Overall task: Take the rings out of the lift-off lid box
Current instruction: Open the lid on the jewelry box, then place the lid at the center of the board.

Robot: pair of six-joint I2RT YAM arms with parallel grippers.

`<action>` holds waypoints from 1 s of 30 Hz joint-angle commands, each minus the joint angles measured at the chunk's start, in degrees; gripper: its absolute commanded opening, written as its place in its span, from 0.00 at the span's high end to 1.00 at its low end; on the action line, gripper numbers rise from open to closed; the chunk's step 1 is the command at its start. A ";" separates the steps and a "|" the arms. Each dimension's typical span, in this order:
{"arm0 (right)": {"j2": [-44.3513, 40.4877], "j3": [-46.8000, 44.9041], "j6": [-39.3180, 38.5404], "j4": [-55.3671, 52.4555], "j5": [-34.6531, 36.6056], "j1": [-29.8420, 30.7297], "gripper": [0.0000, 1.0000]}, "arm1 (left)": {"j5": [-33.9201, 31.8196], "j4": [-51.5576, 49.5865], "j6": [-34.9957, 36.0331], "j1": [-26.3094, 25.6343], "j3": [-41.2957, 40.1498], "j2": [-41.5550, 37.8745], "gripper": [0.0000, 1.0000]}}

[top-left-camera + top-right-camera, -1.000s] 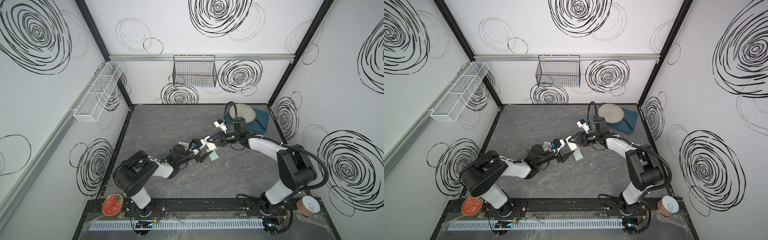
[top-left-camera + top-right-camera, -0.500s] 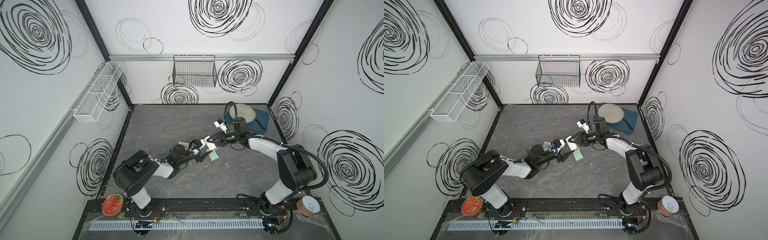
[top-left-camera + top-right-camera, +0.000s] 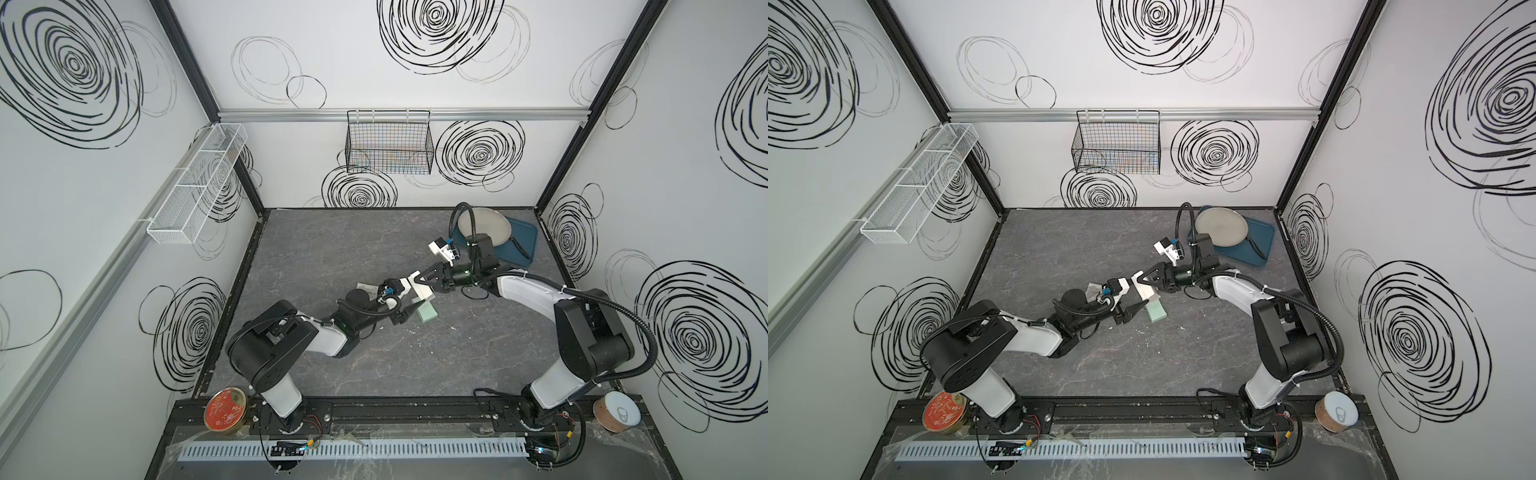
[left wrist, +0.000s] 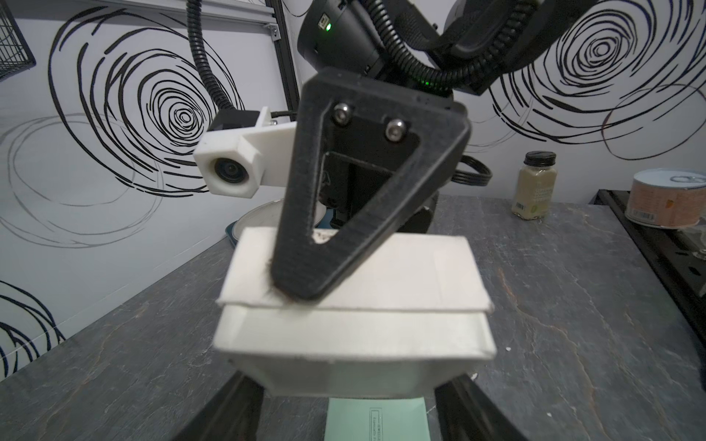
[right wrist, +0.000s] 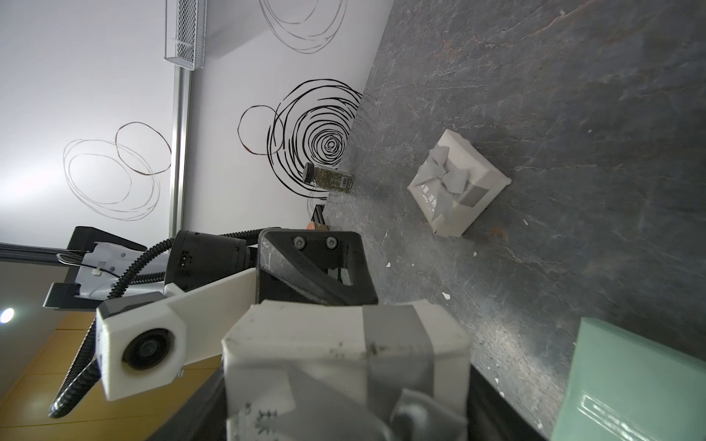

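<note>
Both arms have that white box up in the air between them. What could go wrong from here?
The white cardboard box with grey ribbon seems held sideways above the grey table, right gripper on its lid, left gripper on its base. Pulling them apart may spill the rings, unseen inside, which could roll away. The left fingers pinch only the base's end; it might slip onto the mint green box below.

The cardboard box (image 4: 355, 336) looks matt, the black plastic fingers (image 4: 298, 229) grainy.
</note>
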 commanded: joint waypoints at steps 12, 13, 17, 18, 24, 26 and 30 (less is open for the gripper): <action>-2.81 -0.43 0.93 1.54 -0.58 -3.42 0.25 | -0.07 5.69 -1.26 1.61 -1.74 -0.85 0.30; -2.93 -0.53 0.93 1.45 -0.61 -3.71 0.25 | -0.06 5.69 -1.28 1.65 -1.82 -0.85 0.30; -4.10 -1.44 -0.07 0.14 0.06 -6.17 0.25 | -0.07 5.69 -1.38 1.70 -2.10 -1.24 0.30; -4.49 -1.62 -0.80 -0.91 0.75 -7.09 0.25 | -0.07 5.69 -1.34 1.70 -2.20 -1.37 0.30; -5.86 0.39 -9.83 -14.74 18.81 -9.78 0.24 | 0.12 5.08 -1.49 1.61 -2.72 -2.73 0.30; -4.98 1.34 -11.35 -17.38 27.45 -9.78 0.24 | 0.19 4.60 -1.44 1.53 -2.90 -3.37 0.30; -0.72 4.54 -13.12 -21.32 41.69 -9.64 0.25 | 0.27 3.86 -1.32 1.34 -2.99 -4.40 0.30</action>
